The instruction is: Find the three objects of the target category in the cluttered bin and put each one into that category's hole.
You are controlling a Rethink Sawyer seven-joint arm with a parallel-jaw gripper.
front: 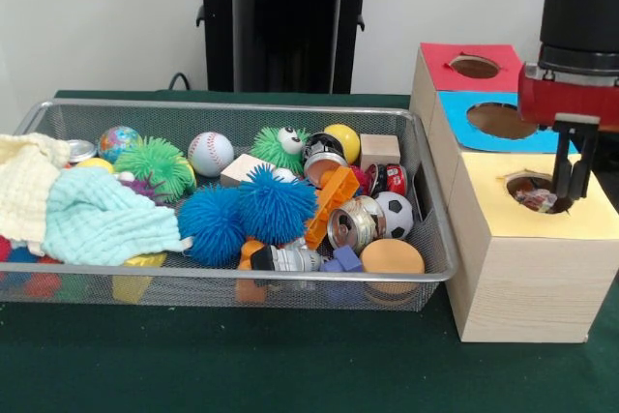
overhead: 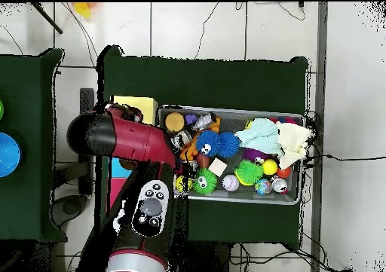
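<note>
Front view: the red and black arm comes down at the right edge, and its gripper hangs over the hole in the yellow top of the wooden box. The jaws stand narrowly apart, their dark tips at the rim of that hole; a small crumpled object lies inside it just beside the tips, and whether the jaws touch or hold it cannot be told. Behind the yellow top sit a blue top and a red top, each with one round hole, making three holes in all.

The boxes and a wire mesh bin rest on a desk covered in dark green cloth, before a pale wall.

Contents of the bin, counted where visible: two blue spiky balls, two green spiky balls, one of them with a toy eye, one baseball, one globe ball, one yellow ball, one small football, one wooden cube, one orange plastic piece, several metal cans, and two folded cloths, one mint and one cream. Smaller items under these cannot be identified.

Overhead view: the arm crosses the boxes beside the bin, hiding the gripper.
</note>
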